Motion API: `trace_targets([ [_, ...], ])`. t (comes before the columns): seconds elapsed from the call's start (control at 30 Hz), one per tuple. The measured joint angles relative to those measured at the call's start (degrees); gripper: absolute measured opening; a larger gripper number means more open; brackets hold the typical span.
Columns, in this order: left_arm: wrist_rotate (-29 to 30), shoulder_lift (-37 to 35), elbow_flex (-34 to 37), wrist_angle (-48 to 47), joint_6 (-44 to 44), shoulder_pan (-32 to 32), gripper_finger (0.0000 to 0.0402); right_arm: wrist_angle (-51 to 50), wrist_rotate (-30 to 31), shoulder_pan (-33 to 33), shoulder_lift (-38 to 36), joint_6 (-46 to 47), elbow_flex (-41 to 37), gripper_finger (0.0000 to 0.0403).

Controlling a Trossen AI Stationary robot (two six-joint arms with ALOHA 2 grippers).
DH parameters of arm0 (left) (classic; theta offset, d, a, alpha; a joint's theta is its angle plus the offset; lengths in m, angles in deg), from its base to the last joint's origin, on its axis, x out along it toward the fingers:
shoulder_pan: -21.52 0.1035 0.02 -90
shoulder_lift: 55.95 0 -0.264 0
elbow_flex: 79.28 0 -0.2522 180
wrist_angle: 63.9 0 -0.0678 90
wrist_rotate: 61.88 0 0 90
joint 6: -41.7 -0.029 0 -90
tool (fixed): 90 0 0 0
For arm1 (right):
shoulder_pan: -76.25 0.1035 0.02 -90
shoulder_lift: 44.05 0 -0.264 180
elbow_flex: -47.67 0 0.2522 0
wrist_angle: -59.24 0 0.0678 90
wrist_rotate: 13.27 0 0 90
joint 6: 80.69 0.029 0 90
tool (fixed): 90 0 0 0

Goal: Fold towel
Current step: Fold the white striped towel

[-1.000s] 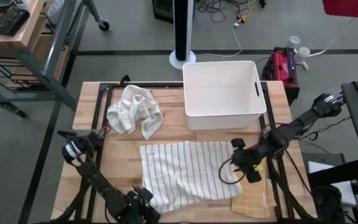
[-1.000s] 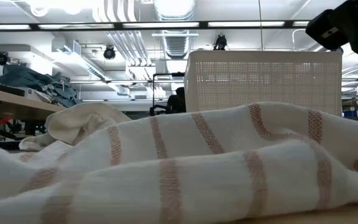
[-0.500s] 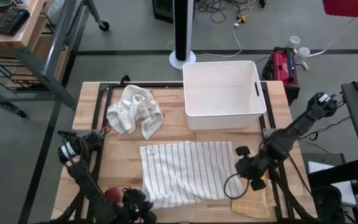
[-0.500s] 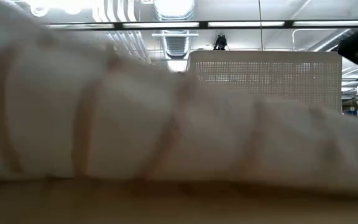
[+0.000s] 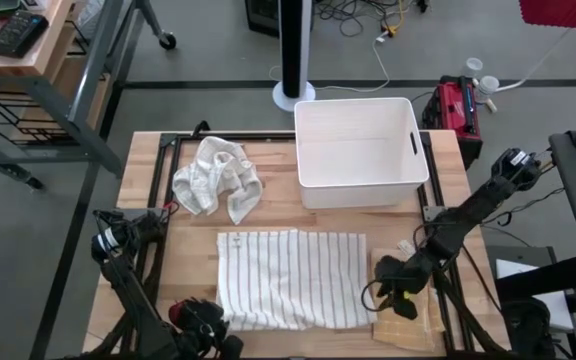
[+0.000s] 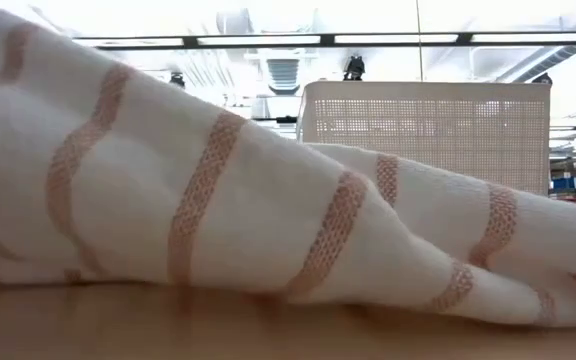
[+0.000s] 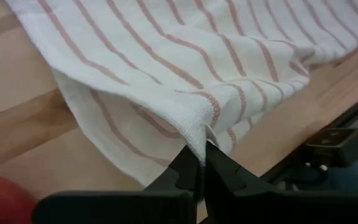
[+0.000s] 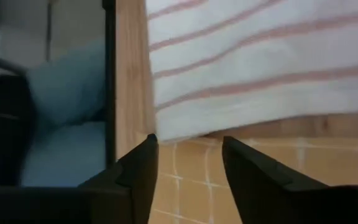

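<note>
The striped towel (image 5: 290,278) lies spread on the bench (image 5: 148,215) — thin, limp cloth, best taken by corners. The left claw (image 7: 201,163) pinches 1 near corner; the right claw (image 8: 188,155) hangs parted, empty, at the opposite edge.

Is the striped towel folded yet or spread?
Spread: the striped towel lies mostly flat on the table, the left gripper shut on one corner.

Bright ceiling strip lights (image 6: 268,40) glare in the low view; soft shadows overhead.
</note>
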Motion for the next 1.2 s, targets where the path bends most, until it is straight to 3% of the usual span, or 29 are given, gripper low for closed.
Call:
trace_targets([
  [0.27, -0.3, 0.0, 1.6, 0.5, 0.7, -0.1, 0.0, 6.4, 0.3, 1.3, 5.2, 10.8, -2.7, 0.0213],
  [0.73, -0.3, 0.1, 4.1, 6.8, -1.3, -0.3, 0.0, 27.4, 1.1, 1.2, 18.4, 12.6, -2.7, 0.0213],
  [0.87, 1.4, 0.1, 4.1, 6.8, -2.2, -0.3, 0.0, 27.8, 3.4, 1.2, 19.1, 10.5, -2.7, 0.0174],
  [1.07, 3.1, 0.1, 4.1, 6.7, -2.6, -0.3, 0.0, 27.6, 6.5, 1.2, 18.0, 1.7, -1.6, 0.0019],
  [1.2, 2.9, 0.1, 4.1, 6.1, -2.4, -0.8, 0.0, 26.5, 4.9, 1.3, 14.3, 1.7, -1.1, 0.0005],
])
